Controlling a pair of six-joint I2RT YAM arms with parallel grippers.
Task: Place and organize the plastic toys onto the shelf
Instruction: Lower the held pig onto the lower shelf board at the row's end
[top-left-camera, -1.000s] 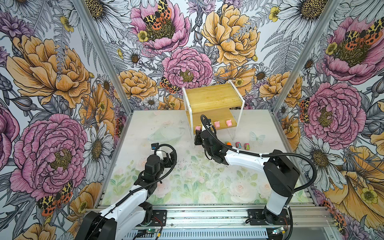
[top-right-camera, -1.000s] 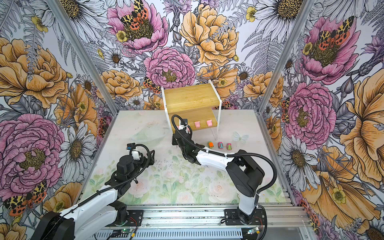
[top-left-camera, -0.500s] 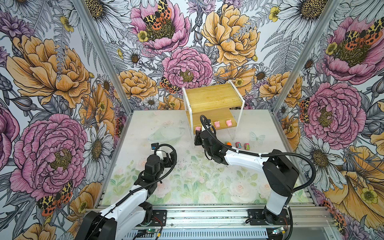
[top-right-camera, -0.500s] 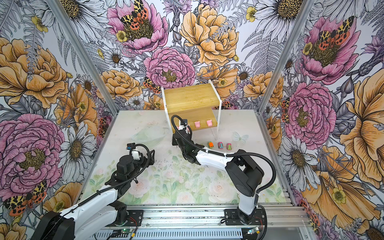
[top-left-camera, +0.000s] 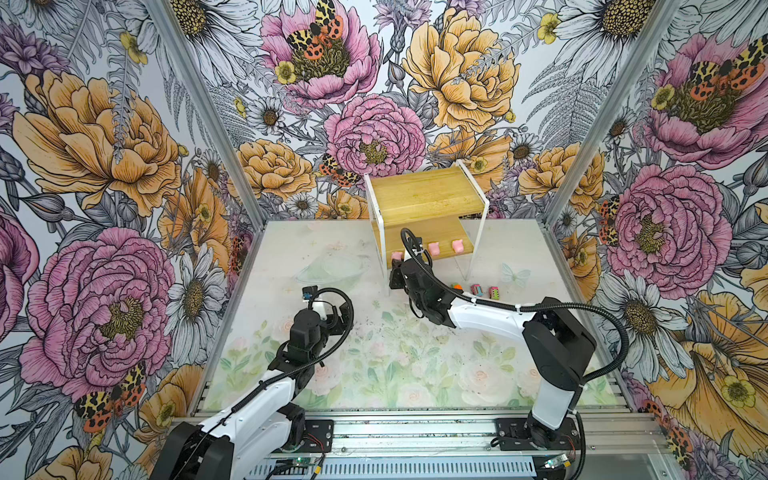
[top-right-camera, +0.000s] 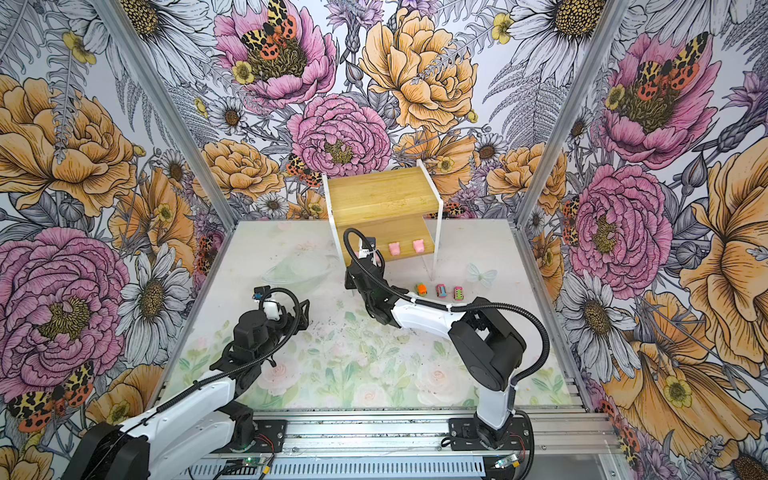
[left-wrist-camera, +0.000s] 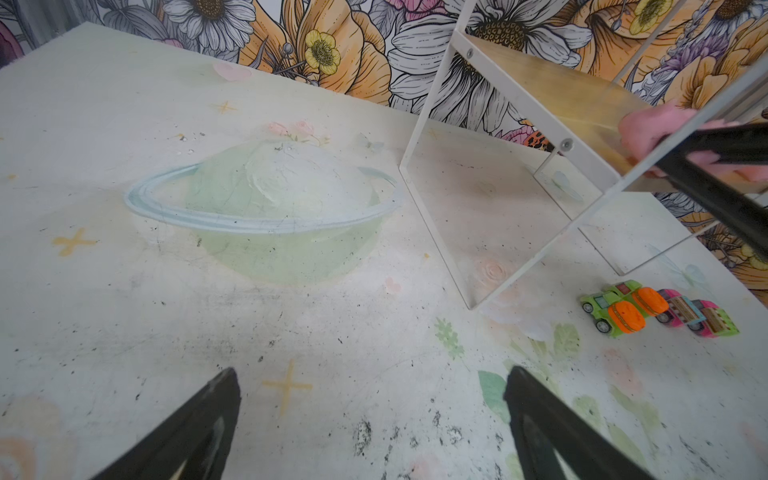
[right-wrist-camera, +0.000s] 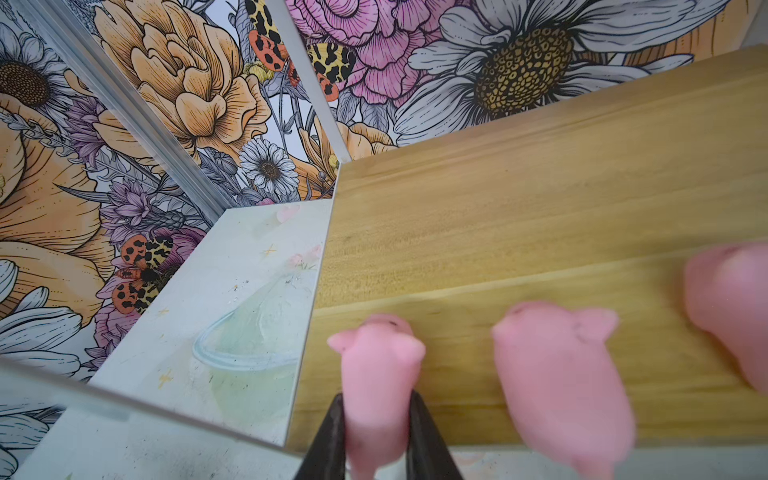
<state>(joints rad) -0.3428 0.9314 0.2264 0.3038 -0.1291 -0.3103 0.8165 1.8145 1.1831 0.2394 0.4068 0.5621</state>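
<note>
snugly within the right pincer (right-wrist-camera: 377, 401) sits a pink toy (right-wrist-camera: 380, 365).

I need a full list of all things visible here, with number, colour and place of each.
shelf: one, bamboo boards, white frame, at the table's back.
pink animal figures: three seen, pale pink, along the lower board.
orange-and-green toy cars: two, on the table near the shelf's leg.
pink toy cars: two, pink with green, same row.
table: one, whitish, faint flower print.
walls: three, floral print, around the table.
left gripper: one, black, open, empty, above the table.
right gripper: one, black, shut on the end pink animal figure.
</note>
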